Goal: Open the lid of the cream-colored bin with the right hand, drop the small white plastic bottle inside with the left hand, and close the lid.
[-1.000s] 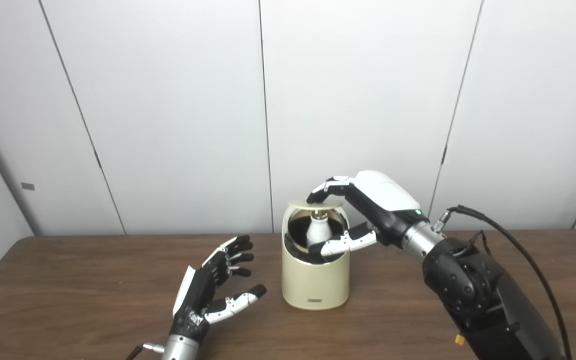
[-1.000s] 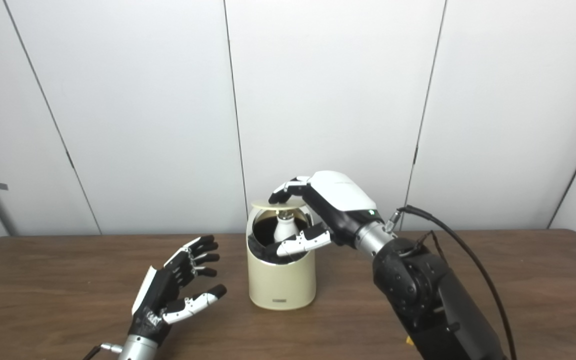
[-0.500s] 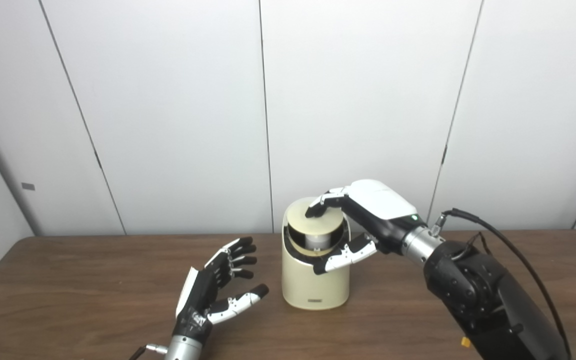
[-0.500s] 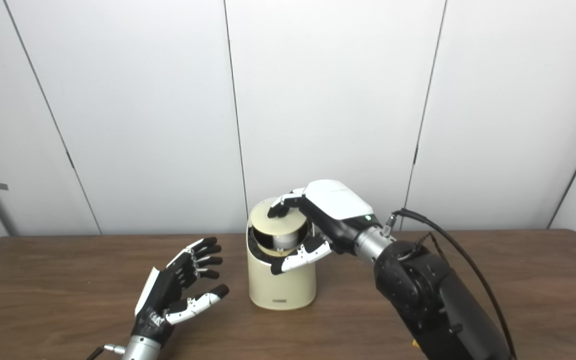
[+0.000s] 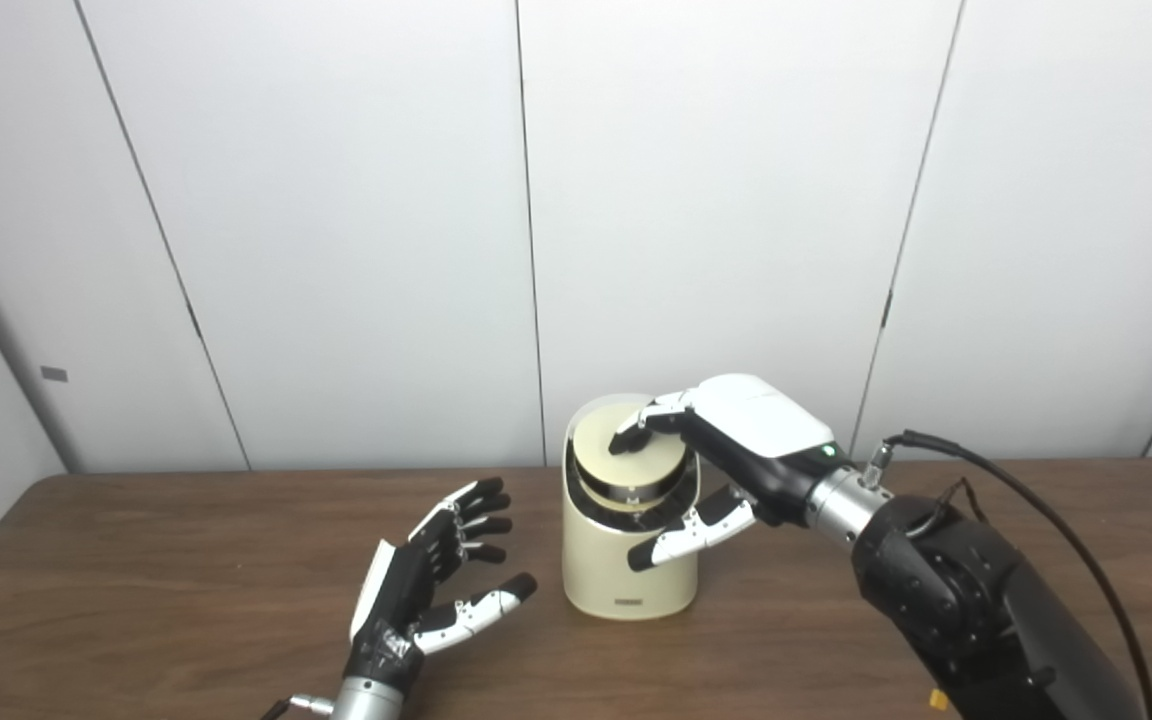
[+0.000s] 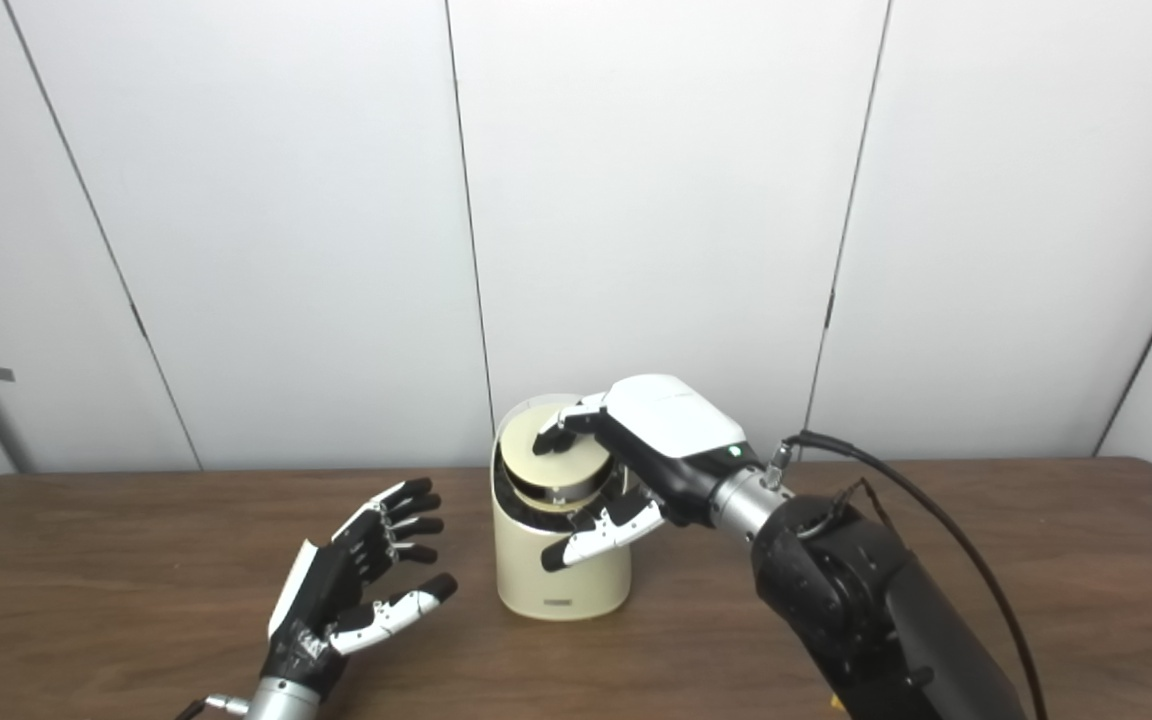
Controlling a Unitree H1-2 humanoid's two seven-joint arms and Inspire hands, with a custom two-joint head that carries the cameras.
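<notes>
Cream bin on a dark brown tabletop.
The bin (image 5: 626, 565) and lid (image 5: 626, 455) are cream with a black rim band; both hands (image 5: 426, 590) (image 5: 736, 450) are black and white; tabletop (image 5: 136, 600) wood-grained; wall (image 5: 336, 200) white.

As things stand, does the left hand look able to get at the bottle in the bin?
Probably not. The lid is nearly down over the cream-colored bin, with the right hand pressing on it, so the bottle is out of sight. The left hand is held open above the table, apart from the bin.
</notes>
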